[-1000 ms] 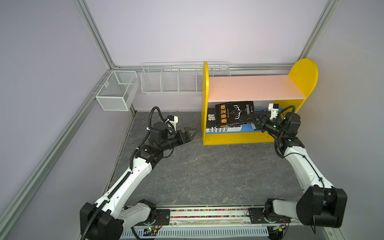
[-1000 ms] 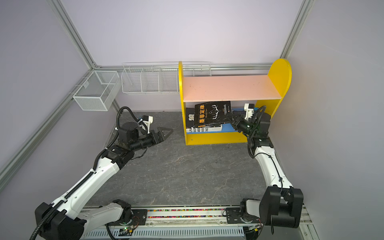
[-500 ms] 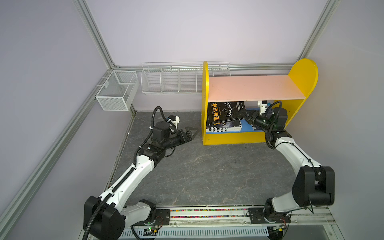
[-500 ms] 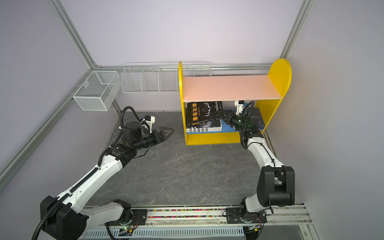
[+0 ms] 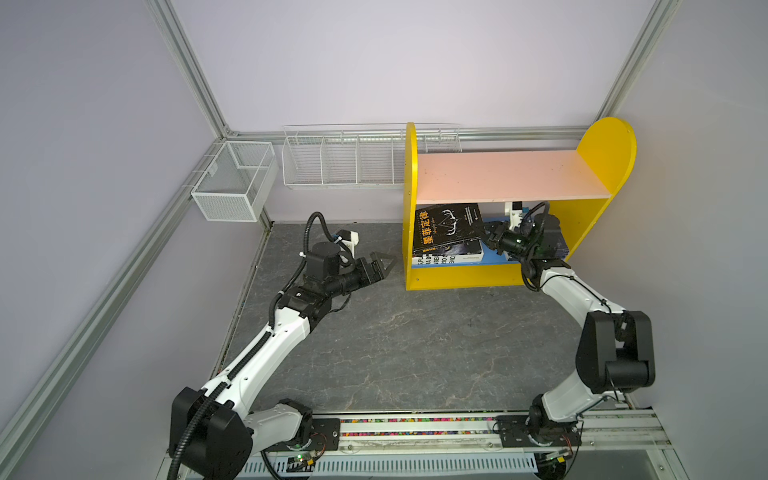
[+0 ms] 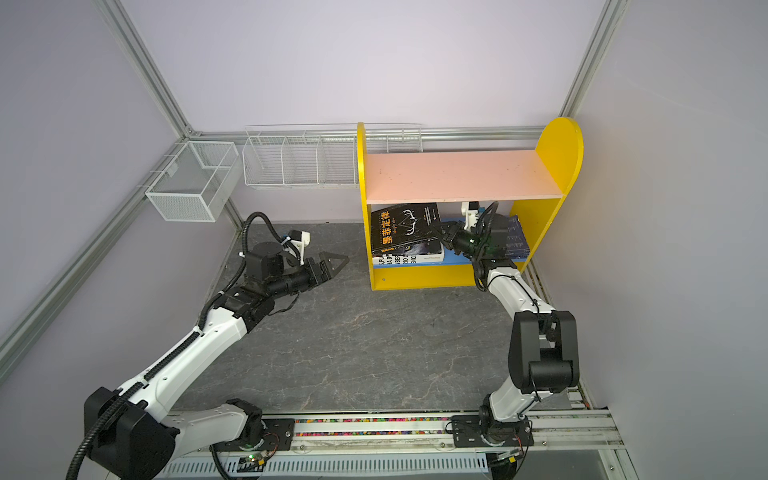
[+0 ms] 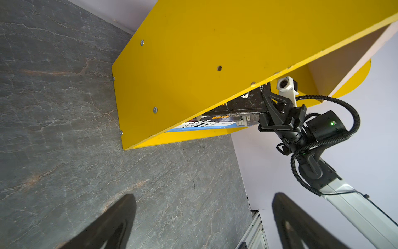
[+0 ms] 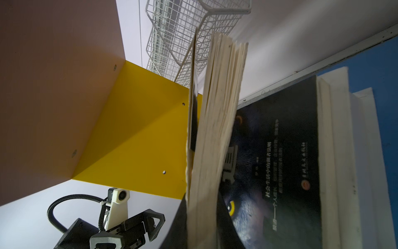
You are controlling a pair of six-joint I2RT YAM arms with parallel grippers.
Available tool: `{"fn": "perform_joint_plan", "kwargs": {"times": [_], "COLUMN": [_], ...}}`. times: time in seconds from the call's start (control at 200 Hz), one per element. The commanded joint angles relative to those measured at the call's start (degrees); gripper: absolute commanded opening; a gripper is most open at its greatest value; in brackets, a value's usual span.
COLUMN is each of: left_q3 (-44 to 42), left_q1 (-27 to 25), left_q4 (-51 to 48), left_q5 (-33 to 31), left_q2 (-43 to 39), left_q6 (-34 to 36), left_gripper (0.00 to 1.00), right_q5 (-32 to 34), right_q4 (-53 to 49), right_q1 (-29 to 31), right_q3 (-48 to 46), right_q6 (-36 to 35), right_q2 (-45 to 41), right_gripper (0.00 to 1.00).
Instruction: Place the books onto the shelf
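Grey stone-pattern worktop (image 5: 415, 353), lilac walls, wire baskets (image 5: 345, 166) on the back rail. Shelf (image 5: 457, 276) stands at the worktop's back right corner.

Right gripper (image 5: 489, 237) is inside the lower compartment, clamped on the right edge of the black book (image 5: 446, 226). The book is tilted, cover up, over the left end of the blue lower board (image 8: 379, 56). Fingertips are mostly hidden in both top views. The left wrist view shows one finger (image 7: 271, 103) across the cover edge.

Beneath it lies a flat stack: dark-cover book (image 8: 280, 151) on white book (image 5: 449, 259), whose title is cut off by the side panel. Cannot tell whether the black book touches the stack.

Navy books (image 6: 517, 241) sit at the board's right end, largely hidden behind the wrist; count unclear.

Left gripper (image 5: 380, 266) hovers over the worktop just beside the shelf's left panel, jaws wide, holding nothing. Its fingers (image 7: 112, 220) are blurred and cropped in the left wrist view.
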Motion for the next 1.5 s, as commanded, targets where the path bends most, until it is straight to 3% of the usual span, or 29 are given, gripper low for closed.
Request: {"fn": "perform_joint_plan", "kwargs": {"times": [0.0, 0.39, 0.81, 1.04, 1.495], "left_q3": [0.0, 0.0, -0.7, -1.2, -2.8], "left_q1": [0.4, 0.4, 0.5, 0.6, 0.7], "left_q4": [1.5, 3.2, 3.2, 3.4, 3.8], "left_q5": [0.5, 1.4, 1.2, 1.7, 1.8], "left_q2": [1.1, 2.5, 2.2, 2.1, 0.1], "left_q6": [-0.2, -1.0, -1.2, -1.4, -1.3], "left_gripper": [0.99, 0.99, 0.99, 0.99, 0.99], "right_q5": [-0.6, -0.2, 3.4, 6.6, 15.9], "right_q4": [5.0, 3.5, -11.2, -20.0, -37.1], "right_q1": [0.8, 1.4, 2.6, 3.5, 3.8], "right_q3": [2.1, 1.5, 3.9, 6.4, 13.9], "right_q6": [-0.5, -1.7, -11.6, -17.1, -27.2], "right_q2": [0.1, 1.9, 1.4, -0.1, -4.5], "right_gripper": [0.07, 0.07, 0.08, 0.37, 0.57]}}
